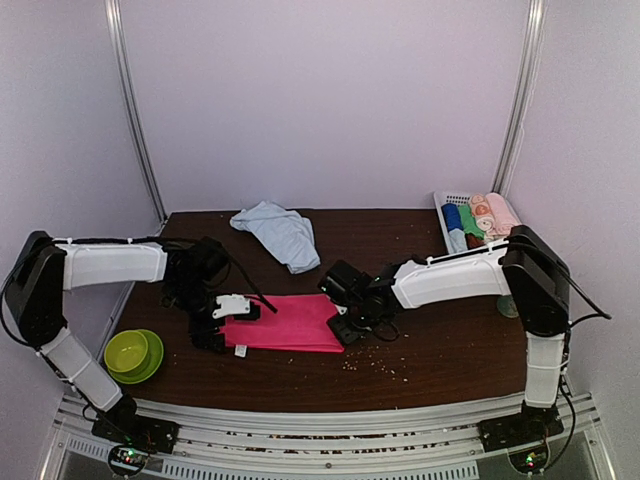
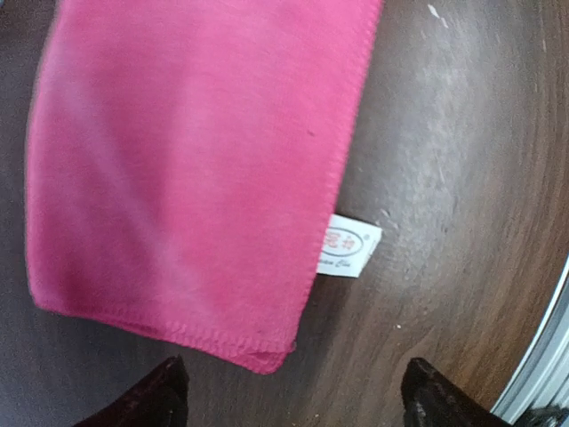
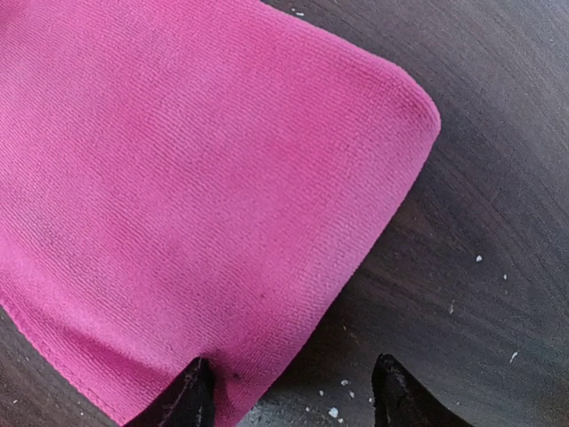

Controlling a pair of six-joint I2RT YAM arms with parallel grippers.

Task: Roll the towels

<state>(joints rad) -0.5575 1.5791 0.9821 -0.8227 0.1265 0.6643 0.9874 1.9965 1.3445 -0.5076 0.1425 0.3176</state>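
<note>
Left gripper [image 2: 295,393] is seen released: its fingertips [image 2: 164,398] are spread wide over the dark wood table [image 2: 462,178] and nothing is clamped between them. The near corner of the magenta towel [image 2: 178,160] is found just ahead of the gap. It is not touched by either tip, as far as can be told. A small white tag [image 2: 348,246] is attached at the towel's hem and lies flat on the wood beside that corner.

Right gripper [image 3: 289,391] is likewise seen parted, with nothing pinched. One fingertip [image 3: 191,396] is set right at the towel's hem; contact can't be confirmed from the wrist view. The other tip is placed over bare wood, apart from the cloth. A rounded, folded corner of the towel is shown ahead of the fingers. Pale crumbs [image 3: 333,412] are scattered on the wood near the tips.

In the top view, the magenta towel is laid flat as a folded strip near the table's middle, toward the front. It is bracketed by the two grippers, left one at its left end and right one at its right end. It is not rolled.

The light blue towel [image 1: 280,232] is lying crumpled toward the far edge, well apart from both grippers and also unrolled. A green bowl [image 1: 133,353] is set at the near left edge. A white basket [image 1: 441,198] is placed at the far right corner, filled with small rolls [image 1: 470,220] in dark blue, green and peach.
</note>
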